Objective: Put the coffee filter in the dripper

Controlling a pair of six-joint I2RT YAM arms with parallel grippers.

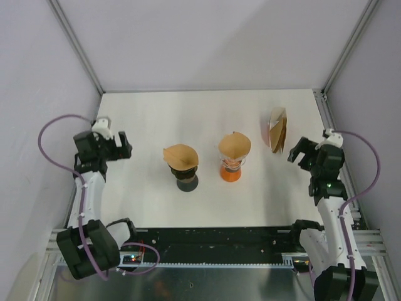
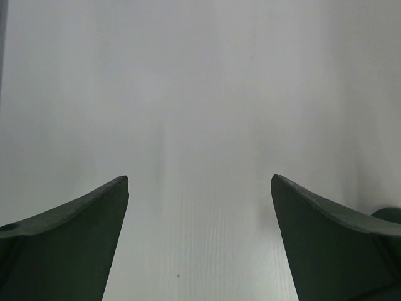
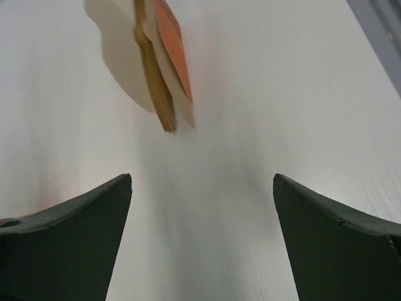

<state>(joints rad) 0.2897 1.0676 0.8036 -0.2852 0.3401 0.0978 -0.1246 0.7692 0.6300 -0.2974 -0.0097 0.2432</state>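
Two drippers stand mid-table. The black dripper (image 1: 187,180) has a brown paper filter (image 1: 180,155) sitting in its top. The orange-based clear dripper (image 1: 231,169) also holds a brown filter (image 1: 235,145). A stack of folded brown filters (image 1: 277,130) stands on edge at the right; in the right wrist view the filter stack (image 3: 155,75) is just ahead of my fingers. My right gripper (image 1: 296,150) (image 3: 202,182) is open and empty, a little short of that stack. My left gripper (image 1: 127,145) (image 2: 200,182) is open and empty over bare table, left of the black dripper.
The white table (image 1: 207,113) is bounded by grey walls with metal frame posts (image 1: 75,44) at the back corners. A black rail (image 1: 213,241) runs along the near edge between the arm bases. Purple cables (image 1: 50,144) loop beside each arm.
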